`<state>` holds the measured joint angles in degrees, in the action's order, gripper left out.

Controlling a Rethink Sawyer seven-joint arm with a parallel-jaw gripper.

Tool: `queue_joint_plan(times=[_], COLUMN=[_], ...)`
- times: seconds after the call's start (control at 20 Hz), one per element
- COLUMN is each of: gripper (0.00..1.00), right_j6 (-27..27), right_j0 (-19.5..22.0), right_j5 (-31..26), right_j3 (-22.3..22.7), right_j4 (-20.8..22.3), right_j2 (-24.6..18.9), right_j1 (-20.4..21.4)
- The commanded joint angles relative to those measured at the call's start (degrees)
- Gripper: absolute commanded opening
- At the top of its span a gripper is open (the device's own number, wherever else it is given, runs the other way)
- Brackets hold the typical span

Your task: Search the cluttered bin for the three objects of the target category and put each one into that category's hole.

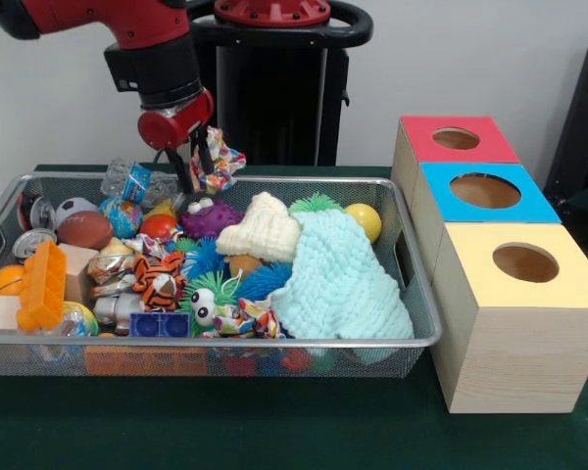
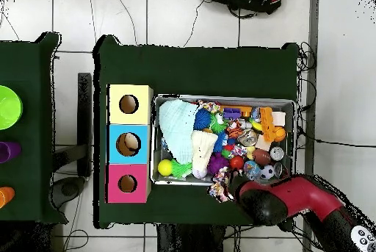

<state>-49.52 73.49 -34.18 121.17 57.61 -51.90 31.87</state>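
The wire mesh bin (image 1: 225,340) is packed with toys; in the overhead view its rim (image 2: 224,98) shows at the far side. One clear wrinkled bottle with a blue label (image 1: 132,182) lies at the bin's far left corner. Other bottles are hidden. My gripper (image 1: 190,166) hangs over the bin's far rim, just right of that bottle, open, with a colourful foil-like wrapper (image 1: 219,161) at its fingers above the clutter. In the overhead view the gripper (image 2: 229,185) and wrapper (image 2: 219,191) sit at the bin's near edge. The blue-topped box's hole (image 1: 485,190) (image 2: 128,144) is beside the bin.
A red-topped box (image 1: 457,139) and a yellow-topped box (image 1: 525,262) flank the blue one. A mint knitted cloth (image 1: 343,279), a cream cloth (image 1: 263,230), a yellow ball (image 1: 365,220), an orange block (image 1: 42,286), balls, metal cans and spiky toys fill the bin.
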Motion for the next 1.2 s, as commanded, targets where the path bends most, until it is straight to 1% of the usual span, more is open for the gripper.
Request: queue_joint_plan(times=[0.05, 0.2, 0.4, 0.6, 0.8, 0.95, 1.05, 1.2], gripper=[1.0, 1.0, 1.0, 1.0, 1.0, 1.0, 1.0, 1.0], right_j6=[21.4, 21.9, 22.1, 21.5, 22.2, 24.0, 25.5, 29.8], right_j0=[3.6, 4.1, 3.9, 4.2, 4.1, 4.2, 4.2, 5.2], right_j5=[-2.5, -2.9, -2.8, -2.8, -4.7, -6.3, -7.3, -11.3], right_j3=[5.6, 5.9, 4.2, 2.9, 1.4, -0.5, -2.7, -6.3], right_j4=[5.2, 5.2, 5.1, 3.3, 0.6, -1.0, -1.6, -4.7], right_j2=[-1.6, -1.6, -1.6, -2.4, -3.7, -4.5, -4.9, -6.1], right_j1=[-1.2, -1.5, -2.8, -3.3, -3.1, -3.7, -4.1, -4.7])
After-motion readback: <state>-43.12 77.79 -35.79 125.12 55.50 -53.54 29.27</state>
